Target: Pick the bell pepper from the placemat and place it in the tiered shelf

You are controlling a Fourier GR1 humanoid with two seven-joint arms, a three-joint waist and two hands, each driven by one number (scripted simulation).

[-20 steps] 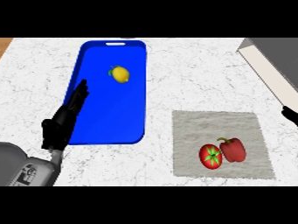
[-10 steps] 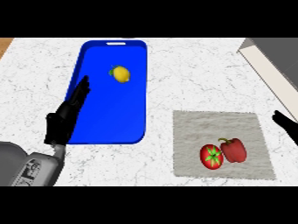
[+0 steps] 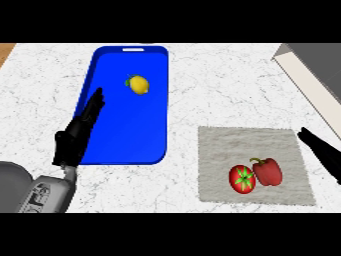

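The bell pepper (image 3: pixel 267 171) lies ungrasped on the placemat (image 3: pixel 253 142), just left of the right hand (image 3: pixel 329 157), touching a tomato (image 3: pixel 241 179). Right hand: fingers straight, open. Left hand (image 3: pixel 77 132): open, holding nothing. Grasping, lifting and placing in the shelf (image 3: pixel 322 92) remain.

A red pepper (image 3: pixel 267 171) with a short green stem is lying on a grey placemat (image 3: pixel 250 141), toward the mat's lower right part, touching the tomato beside it. The mat is lying flat on the counter. The shelf (image 3: pixel 322 90), pale-edged with a grey top, is showing at the upper right, apart from the mat.
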